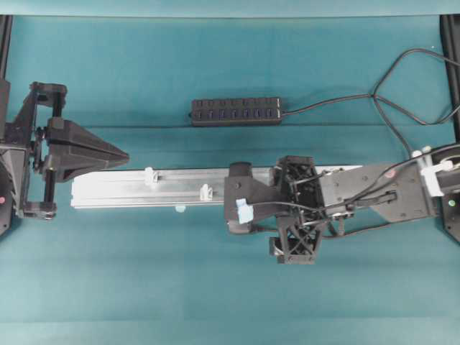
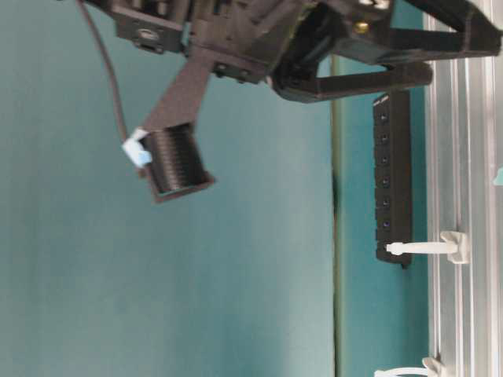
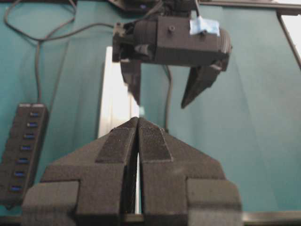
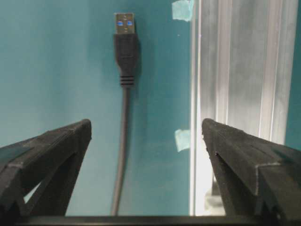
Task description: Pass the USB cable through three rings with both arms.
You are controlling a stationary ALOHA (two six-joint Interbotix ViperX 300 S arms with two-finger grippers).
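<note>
The USB cable [image 4: 122, 150] lies straight on the teal table, its dark plug [image 4: 125, 44] with the metal tip pointing away from me. My right gripper [image 4: 146, 125] hangs open above it. The cable runs between the jaws, closer to the left one, and nothing touches it. The silver rail [image 1: 115, 188] carries two whitish rings [image 1: 151, 175] [image 1: 206, 192]; my right arm [image 1: 359, 190] covers the rest of the rail. At the rail's left end my left gripper [image 1: 123, 153] is shut and empty, pointing along the rail; its tips [image 3: 138, 120] meet.
A black USB hub [image 1: 236, 111] lies behind the rail, its lead [image 1: 330, 103] looping off to the right. Small pale-blue tape tabs [image 4: 182, 139] sit on the table beside the rail [image 4: 235, 94]. Bare teal table lies in front of the rail.
</note>
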